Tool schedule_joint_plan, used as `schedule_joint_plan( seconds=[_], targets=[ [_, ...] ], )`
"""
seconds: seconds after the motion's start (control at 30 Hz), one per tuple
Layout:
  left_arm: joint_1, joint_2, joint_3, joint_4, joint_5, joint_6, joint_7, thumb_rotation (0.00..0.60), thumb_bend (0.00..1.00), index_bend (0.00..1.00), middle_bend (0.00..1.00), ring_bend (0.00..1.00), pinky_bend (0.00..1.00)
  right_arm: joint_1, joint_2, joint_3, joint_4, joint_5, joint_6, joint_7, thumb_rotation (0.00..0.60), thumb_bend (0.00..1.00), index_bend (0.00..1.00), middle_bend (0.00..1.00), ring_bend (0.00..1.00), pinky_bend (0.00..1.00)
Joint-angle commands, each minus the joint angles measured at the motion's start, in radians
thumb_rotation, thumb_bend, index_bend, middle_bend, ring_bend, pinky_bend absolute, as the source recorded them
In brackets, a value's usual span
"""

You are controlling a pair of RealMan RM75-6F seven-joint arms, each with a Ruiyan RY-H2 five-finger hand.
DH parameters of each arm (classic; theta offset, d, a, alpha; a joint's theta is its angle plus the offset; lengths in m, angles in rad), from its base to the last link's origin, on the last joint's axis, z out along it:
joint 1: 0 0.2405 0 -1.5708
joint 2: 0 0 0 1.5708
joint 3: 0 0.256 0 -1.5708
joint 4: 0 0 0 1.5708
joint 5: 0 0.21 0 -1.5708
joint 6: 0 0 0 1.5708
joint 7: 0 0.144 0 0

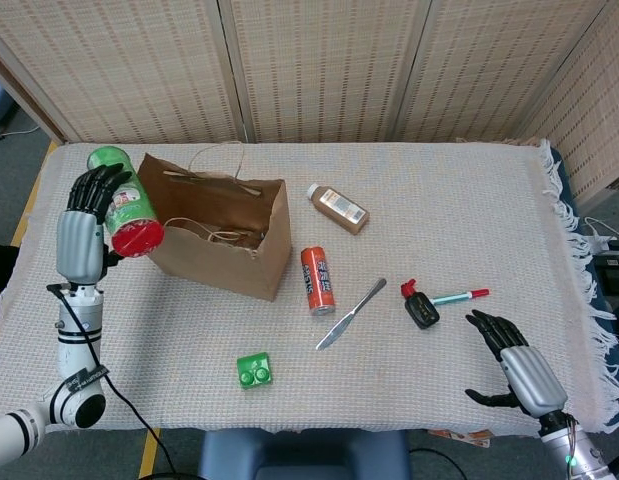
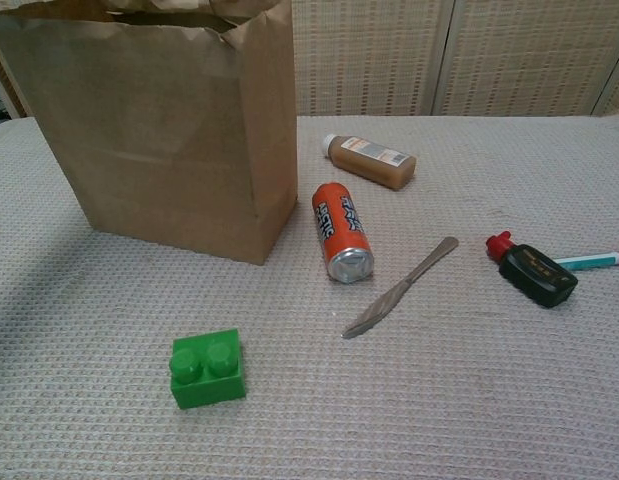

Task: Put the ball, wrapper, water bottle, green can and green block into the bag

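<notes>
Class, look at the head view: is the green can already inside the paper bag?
No, the left hand holds the green can tilted in the air at the paper bag's left edge.

A cloth-covered desk (image 1: 439, 190) is carrying an open paper bag (image 1: 224, 250) at far left, a brown bottle (image 1: 338, 208), an orange can (image 1: 317, 279), a knife (image 1: 351, 313), a green block (image 1: 254, 371) near, and a black bottle (image 1: 420, 304) touching a pen (image 1: 460, 296) at right.

Left hand (image 1: 84, 225) raised on upright forearm, fingers wrapped around green can (image 1: 125, 214); right hand (image 1: 511, 358) low, fingers apart, empty
</notes>
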Motion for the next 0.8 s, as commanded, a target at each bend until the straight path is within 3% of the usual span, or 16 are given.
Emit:
schedule_joint_plan(
  seconds=[0.03, 0.23, 0.37, 0.6, 0.63, 0.77, 0.8],
  targets=[
    [-0.004, 0.098, -0.03, -0.208, -0.12, -0.147, 0.003, 0.6, 0.64, 0.66, 0.67, 0.65, 0.71, 0.0, 0.0, 0.0, -0.001, -0.001, 0.0, -0.001, 0.6, 0.02, 0.0, 0.0, 0.0, 0.0],
    [-0.022, 0.148, -0.018, -0.308, -0.173, -0.244, 0.056, 0.6, 0.63, 0.63, 0.65, 0.63, 0.69, 0.0, 0.001, -0.001, 0.0, -0.001, 0.0, 0.0, 0.6, 0.03, 0.0, 0.0, 0.0, 0.0],
    [-0.038, 0.162, -0.019, -0.339, -0.215, -0.303, 0.051, 0.6, 0.6, 0.5, 0.52, 0.5, 0.58, 0.0, 0.002, -0.001, 0.0, -0.001, 0.0, 0.001, 0.6, 0.02, 0.0, 0.0, 0.0, 0.0],
    [-0.057, 0.165, -0.016, -0.359, -0.208, -0.319, 0.07, 0.6, 0.57, 0.47, 0.51, 0.48, 0.56, 0.001, 0.005, -0.001, -0.002, 0.001, -0.003, 0.005, 0.6, 0.03, 0.0, 0.0, 0.0, 0.0],
    [-0.059, 0.17, -0.011, -0.358, -0.204, -0.326, 0.076, 0.6, 0.54, 0.42, 0.46, 0.44, 0.53, 0.001, 0.005, -0.001, -0.003, 0.001, -0.004, 0.006, 0.6, 0.03, 0.0, 0.0, 0.0, 0.0],
    [-0.068, 0.184, -0.01, -0.37, -0.233, -0.361, 0.074, 0.6, 0.41, 0.12, 0.15, 0.14, 0.26, 0.002, 0.006, -0.001, -0.005, 0.0, -0.005, 0.006, 0.6, 0.03, 0.0, 0.0, 0.0, 0.0],
    [-0.07, 0.185, -0.012, -0.371, -0.238, -0.365, 0.07, 0.6, 0.41, 0.09, 0.13, 0.12, 0.23, 0.002, 0.006, -0.001, -0.005, 0.0, -0.004, 0.007, 0.6, 0.03, 0.0, 0.0, 0.0, 0.0]
  ],
)
